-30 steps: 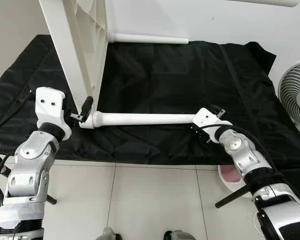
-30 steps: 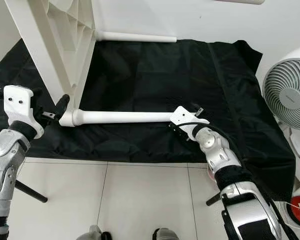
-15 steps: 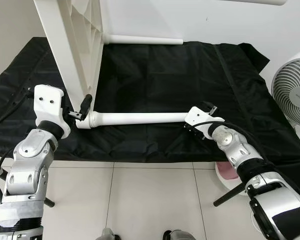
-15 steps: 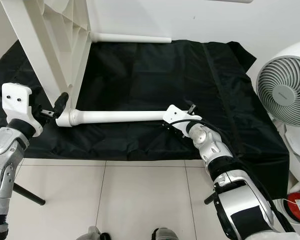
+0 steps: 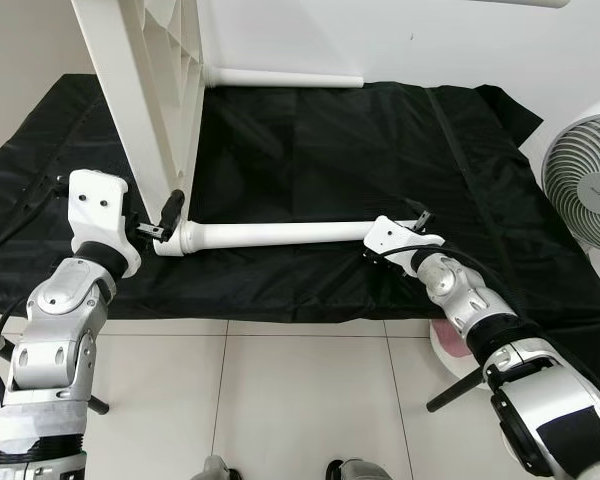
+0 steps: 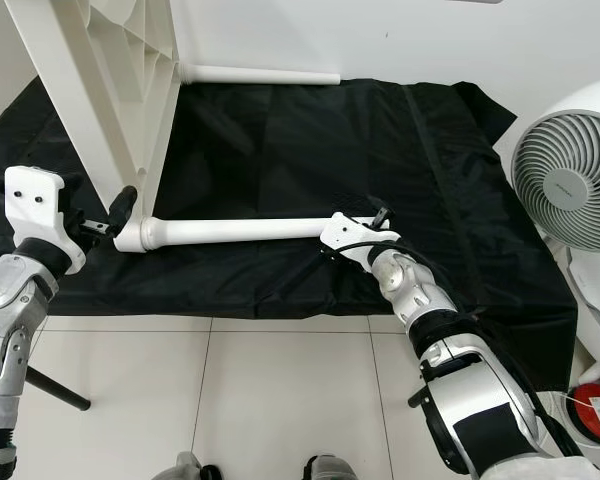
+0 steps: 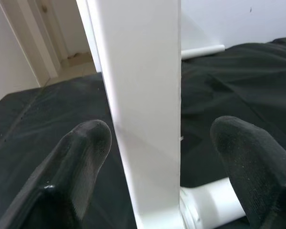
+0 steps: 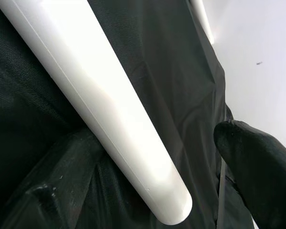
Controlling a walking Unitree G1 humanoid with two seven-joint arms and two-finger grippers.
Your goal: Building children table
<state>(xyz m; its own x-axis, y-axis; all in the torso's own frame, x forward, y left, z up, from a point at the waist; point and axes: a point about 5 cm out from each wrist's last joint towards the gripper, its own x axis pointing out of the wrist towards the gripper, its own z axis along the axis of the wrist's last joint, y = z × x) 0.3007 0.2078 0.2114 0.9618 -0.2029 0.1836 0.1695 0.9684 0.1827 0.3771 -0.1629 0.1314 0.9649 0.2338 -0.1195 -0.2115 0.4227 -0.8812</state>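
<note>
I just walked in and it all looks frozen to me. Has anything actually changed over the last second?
Only a little. The right end effector slid slightly along the white table leg toward the tabletop, fingers open around the leg's free end. The left end effector stayed open by the tabletop's edge near the joint. The leg, the second leg, the black cloth and the fan did not move.

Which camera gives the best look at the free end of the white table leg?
The right wrist view: the table leg runs close between the right gripper fingers, its rounded free end plain. Both eye views show the whole leg lying on the black cloth with that end hidden behind the gripper. The left wrist view shows its socket end.
</note>
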